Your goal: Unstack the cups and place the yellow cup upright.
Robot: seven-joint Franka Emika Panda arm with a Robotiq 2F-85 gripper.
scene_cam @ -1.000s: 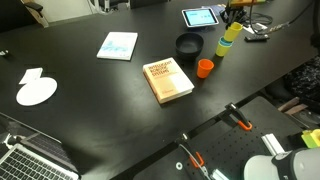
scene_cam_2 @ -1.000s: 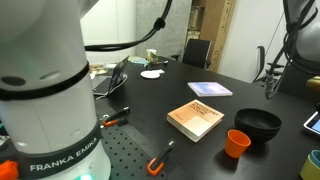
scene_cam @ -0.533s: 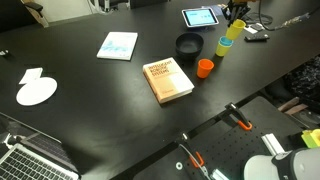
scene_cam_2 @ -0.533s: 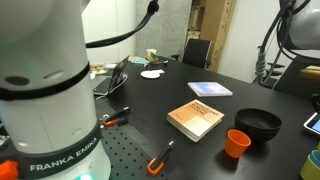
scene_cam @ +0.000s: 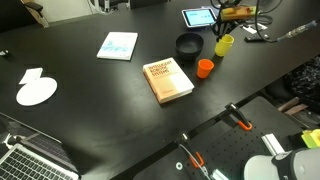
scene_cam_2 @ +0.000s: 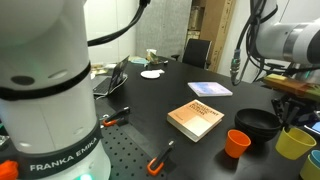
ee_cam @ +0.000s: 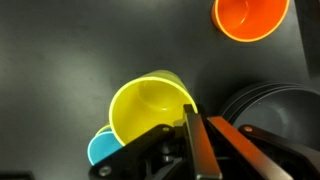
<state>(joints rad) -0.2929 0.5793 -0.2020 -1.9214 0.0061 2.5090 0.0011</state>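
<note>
The yellow cup (ee_cam: pixel 148 105) shows its open mouth in the wrist view. My gripper (ee_cam: pixel 197 116) is shut on its rim wall, one finger inside and one outside. The light blue cup (ee_cam: pixel 102 148) peeks out from under the yellow cup. In an exterior view the yellow cup (scene_cam_2: pixel 296 143) hangs tilted under the gripper (scene_cam_2: pixel 291 118), with the light blue cup (scene_cam_2: pixel 315 163) at the frame edge. The orange cup (scene_cam: pixel 204 68) stands apart on the table, also in the wrist view (ee_cam: pixel 250 17). The yellow cup (scene_cam: pixel 224 45) and gripper (scene_cam: pixel 225 32) also show in the other exterior view.
A black bowl (scene_cam: pixel 187 45) sits next to the cups, close to my fingers in the wrist view (ee_cam: pixel 275 105). A book (scene_cam: pixel 168 80) lies mid-table. A tablet (scene_cam: pixel 199 16) lies behind the bowl. A blue-white booklet (scene_cam: pixel 118 45) and white papers (scene_cam: pixel 36 91) lie farther off.
My arm has moved sideways, with my gripper still shut on the yellow cup's rim. The yellow cup now sits lower and tilted, shifted off the blue one.
</note>
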